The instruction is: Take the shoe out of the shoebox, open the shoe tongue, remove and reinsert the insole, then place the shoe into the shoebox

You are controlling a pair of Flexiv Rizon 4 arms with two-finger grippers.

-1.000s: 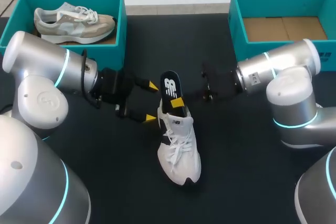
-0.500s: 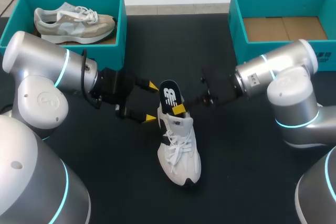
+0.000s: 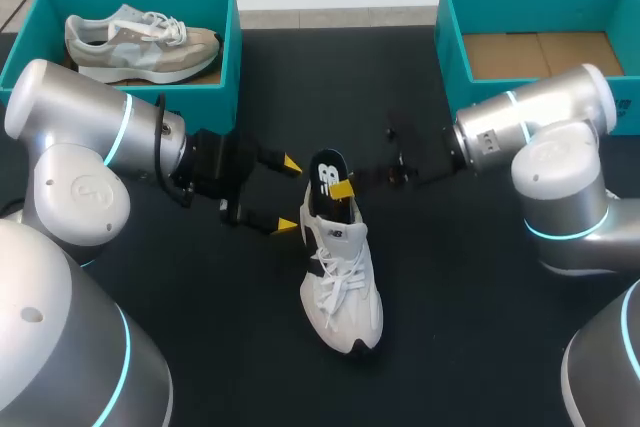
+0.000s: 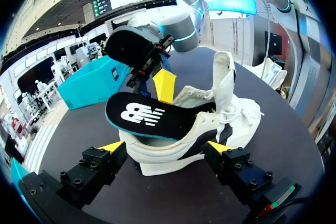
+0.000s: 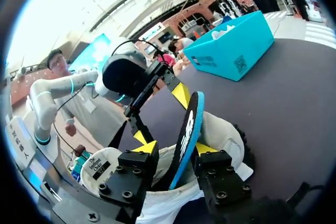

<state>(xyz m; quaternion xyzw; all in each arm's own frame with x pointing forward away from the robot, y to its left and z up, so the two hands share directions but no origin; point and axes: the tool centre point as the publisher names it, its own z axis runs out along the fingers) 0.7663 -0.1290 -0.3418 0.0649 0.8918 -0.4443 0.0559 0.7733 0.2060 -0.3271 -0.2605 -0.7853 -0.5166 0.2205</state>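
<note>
Shoe (image 3: 342, 282), white, lies on the black tabletop (image 3: 180, 317) between the two arms, toe toward the robot, well apart from the teal shoebox (image 3: 450, 57) at the far right. Its dark insole (image 3: 327, 177) stands partly out of the heel opening, between the fingers of the right claw (image 3: 344, 190). The left claw (image 3: 289, 195) is spread wide, its yellow tips flanking the heel end, gripping nothing.

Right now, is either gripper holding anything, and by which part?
The right gripper holds nothing: it is part open around the insole, at the end sticking out of the shoe. The left gripper is open at the shoe's heel, holding nothing.
</note>
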